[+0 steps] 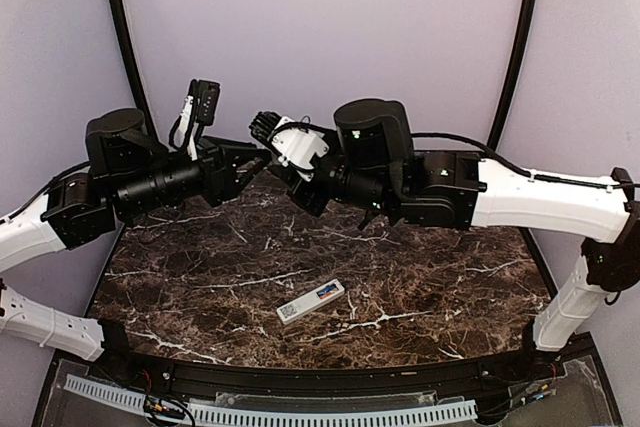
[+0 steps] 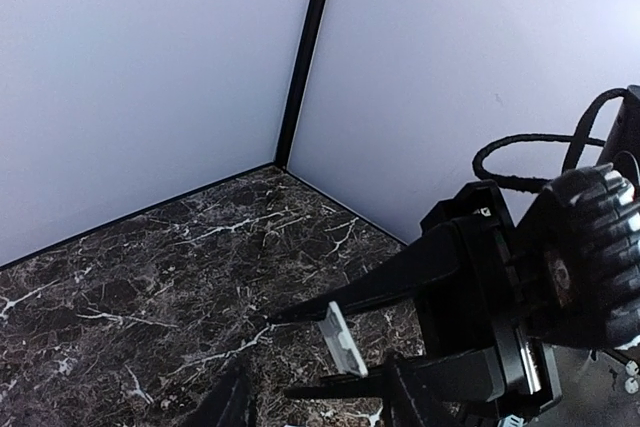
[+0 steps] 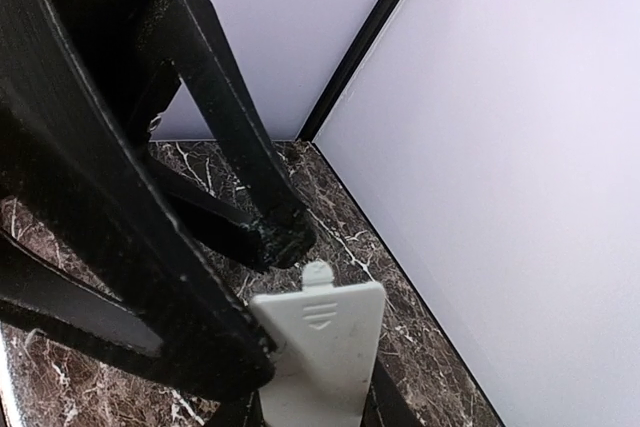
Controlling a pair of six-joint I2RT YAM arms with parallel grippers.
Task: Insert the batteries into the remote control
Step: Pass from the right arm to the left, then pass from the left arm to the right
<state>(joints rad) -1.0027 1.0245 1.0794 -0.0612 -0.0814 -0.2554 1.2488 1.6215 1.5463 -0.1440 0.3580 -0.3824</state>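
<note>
Up at the back, the right gripper (image 2: 282, 354) pinches a small flat pale plastic cover (image 3: 325, 347), and the left gripper (image 2: 315, 409) has its jaws apart beside it. Orange-and-blue cylindrical batteries (image 1: 326, 292) look seated in the slim white plastic remote control (image 1: 303, 306) lying mid-table. Only the cover seems left.

Remote control (image 1: 311, 301) lay flat, back up, diagonal before me; batteries (image 1: 325, 293) showed blue-orange in its recess.
</note>
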